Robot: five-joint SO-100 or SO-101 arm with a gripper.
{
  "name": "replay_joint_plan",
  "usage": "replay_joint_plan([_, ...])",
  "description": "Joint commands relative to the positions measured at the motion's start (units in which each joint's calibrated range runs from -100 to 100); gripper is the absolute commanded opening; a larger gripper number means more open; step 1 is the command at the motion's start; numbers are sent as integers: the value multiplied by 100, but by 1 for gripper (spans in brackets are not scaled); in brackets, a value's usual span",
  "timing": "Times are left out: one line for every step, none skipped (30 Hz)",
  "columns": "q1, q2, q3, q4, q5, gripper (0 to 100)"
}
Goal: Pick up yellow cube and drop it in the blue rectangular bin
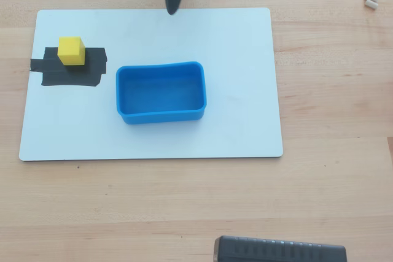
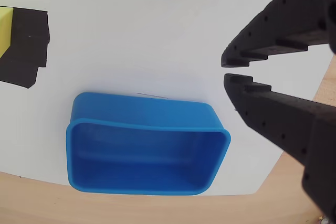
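The yellow cube sits on a black tape patch at the left of a white board. Only its edge shows in the wrist view, at the far left. The blue rectangular bin stands empty near the board's middle, to the right of the cube. It also shows in the wrist view, low in the picture. My gripper hangs above the board's far edge, empty, well away from the cube and the bin. In the wrist view the gripper has its jaws almost touching at the tips.
The board lies on a wooden table. A black ribbed device sits at the near edge of the table. Small white bits lie at the far right corner.
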Motion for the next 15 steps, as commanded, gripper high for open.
replay_joint_plan([438,953,-1221,148,259,0])
replay_joint_plan([592,1194,-1367,148,337,0])
replay_joint_plan([747,1417,-1503,140,415,0])
replay_joint_plan([884,1575,-1621,132,493,0])
replay_joint_plan([1038,1761,-1757,123,581,0])
replay_joint_plan([1175,1956,-1903,115,659,0])
replay_joint_plan([1330,2188,-2057,90,742,0])
replay_joint_plan([1467,2420,-2230,82,825,0])
replay_joint_plan([1630,2690,-2448,57,913,0])
replay_joint_plan([1793,2959,-2685,49,982,0])
replay_joint_plan([1973,3266,-2967,24,1050,0])
replay_joint_plan([2119,3572,-3257,16,1109,0])
replay_joint_plan([2273,3897,-3585,16,1158,0])
replay_joint_plan([2402,4176,-3867,16,1211,0])
replay_joint_plan([2522,4445,-4130,16,1284,0])
